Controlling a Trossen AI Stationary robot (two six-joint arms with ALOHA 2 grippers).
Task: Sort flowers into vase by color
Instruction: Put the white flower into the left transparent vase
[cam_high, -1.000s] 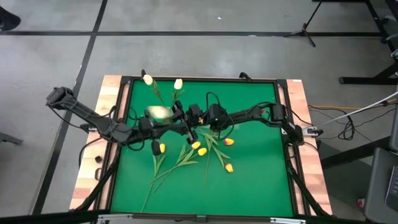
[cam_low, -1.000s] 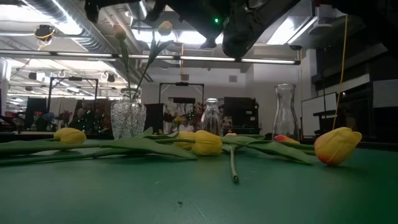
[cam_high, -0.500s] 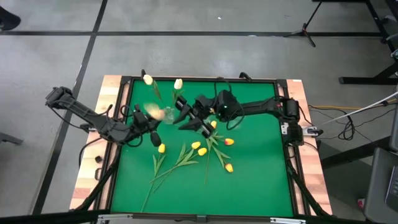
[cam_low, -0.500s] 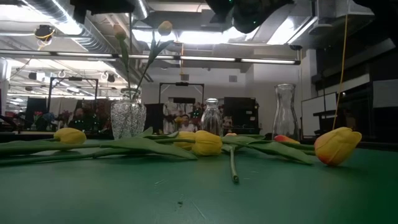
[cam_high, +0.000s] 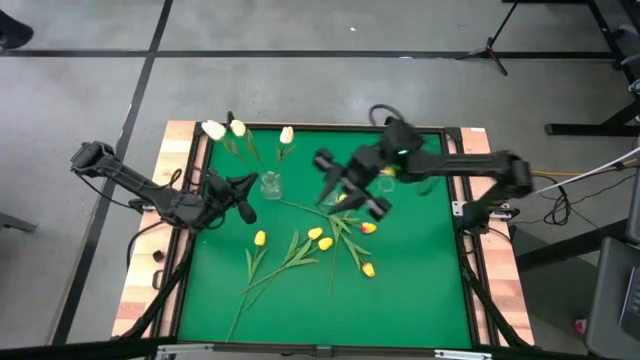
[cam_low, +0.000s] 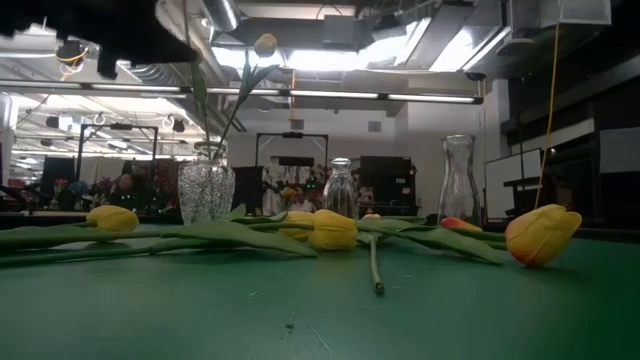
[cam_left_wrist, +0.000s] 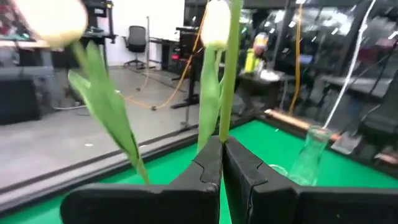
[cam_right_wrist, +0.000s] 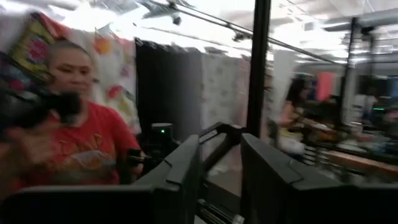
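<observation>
On the left of the table, the left gripper (cam_high: 243, 197) has backed away from the glass vase (cam_high: 270, 184), its fingers pressed together on a white tulip's stem. The vase now holds two white tulips (cam_high: 213, 130). To the right, the right gripper (cam_high: 352, 187) has swung up and off, its jaws partly apart and empty. Six yellow and orange tulips (cam_high: 318, 235) lie on the green mat (cam_high: 410, 280), and the white group isn't done yet.

Overhead looks down; low camera level; both share table (cam_high: 420, 290).
</observation>
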